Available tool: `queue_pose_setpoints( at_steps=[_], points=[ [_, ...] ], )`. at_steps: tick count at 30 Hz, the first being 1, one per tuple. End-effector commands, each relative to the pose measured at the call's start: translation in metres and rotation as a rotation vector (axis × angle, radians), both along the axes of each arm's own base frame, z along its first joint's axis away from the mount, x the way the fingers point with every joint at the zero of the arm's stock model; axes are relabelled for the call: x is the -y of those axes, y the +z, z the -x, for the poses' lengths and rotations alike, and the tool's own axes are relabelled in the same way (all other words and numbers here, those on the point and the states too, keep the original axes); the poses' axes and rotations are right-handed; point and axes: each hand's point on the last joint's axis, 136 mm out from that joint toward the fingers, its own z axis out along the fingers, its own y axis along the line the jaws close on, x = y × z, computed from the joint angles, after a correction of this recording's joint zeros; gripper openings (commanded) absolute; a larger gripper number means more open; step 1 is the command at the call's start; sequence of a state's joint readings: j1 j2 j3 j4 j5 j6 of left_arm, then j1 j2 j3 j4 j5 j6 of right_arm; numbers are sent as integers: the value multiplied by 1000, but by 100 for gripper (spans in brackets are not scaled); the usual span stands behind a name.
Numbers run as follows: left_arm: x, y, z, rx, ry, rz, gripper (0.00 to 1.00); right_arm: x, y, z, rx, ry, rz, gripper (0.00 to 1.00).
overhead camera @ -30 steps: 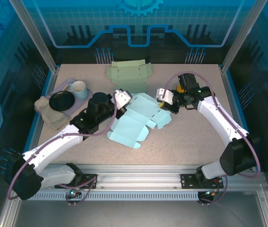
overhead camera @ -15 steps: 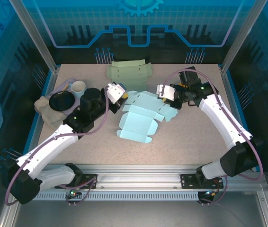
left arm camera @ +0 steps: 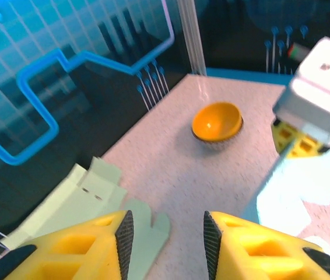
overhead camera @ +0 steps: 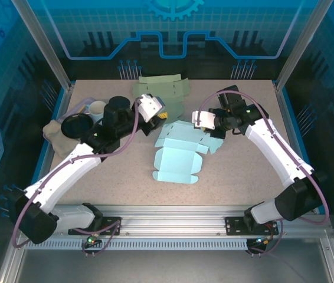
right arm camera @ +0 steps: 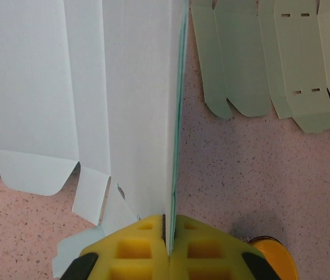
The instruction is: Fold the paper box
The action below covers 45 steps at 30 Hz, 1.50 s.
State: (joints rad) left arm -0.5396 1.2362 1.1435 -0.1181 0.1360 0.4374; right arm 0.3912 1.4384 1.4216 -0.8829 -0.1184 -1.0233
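Observation:
The light blue paper box lies partly folded at the table's centre, one panel standing upright. My right gripper is shut on the top edge of that panel; in the right wrist view the yellow fingertips pinch the thin edge of the box. My left gripper hovers open left of the box's far end, touching nothing. In the left wrist view its fingers stand apart over bare table, with the blue box to the right.
A flat green box blank lies at the back centre, close under the left gripper. An orange bowl sits by the right wrist. A cup, a black dish and a cloth occupy the left edge.
My left gripper has opened, let go of the box and risen. The right gripper kept its hold and the box swung round, its long side now pointing to the front.

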Motion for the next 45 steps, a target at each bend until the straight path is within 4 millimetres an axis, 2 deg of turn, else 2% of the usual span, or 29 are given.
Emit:
queue_pose_setpoints(
  at_steps=[1, 6, 12, 14, 21, 31, 37, 42, 43, 45],
  points=[
    [9, -15, 9, -35, -71, -48, 39, -2, 6, 11, 9, 34, 5, 0],
    [31, -24, 20, -48, -136, -84, 39, -6, 3, 13, 4, 44, 3, 0],
    [48, -40, 23, -79, -169, -102, 38, -8, 2, 14, -5, 49, 4, 0],
    [51, -40, 21, -79, -165, -92, 39, -9, 3, 16, -5, 57, -4, 0],
    [55, -36, 16, -76, -153, -65, 38, -20, -1, 42, -21, 171, -47, 0],
    [56, -35, 10, -80, -112, -19, 38, -31, -7, 59, -21, 240, -27, 0],
    [41, -33, -4, -74, 15, 3, 39, -30, -9, 47, -14, 186, -38, 0],
    [18, -21, 0, -139, 139, 106, 42, -13, -20, 14, -21, 24, 35, 0],
    [10, -20, 1, -151, 175, 133, 44, -10, -23, 7, -19, -9, 51, 0],
    [-16, -23, 0, -207, 302, 219, 58, -3, -27, -8, -23, -81, 76, 0]
  ],
)
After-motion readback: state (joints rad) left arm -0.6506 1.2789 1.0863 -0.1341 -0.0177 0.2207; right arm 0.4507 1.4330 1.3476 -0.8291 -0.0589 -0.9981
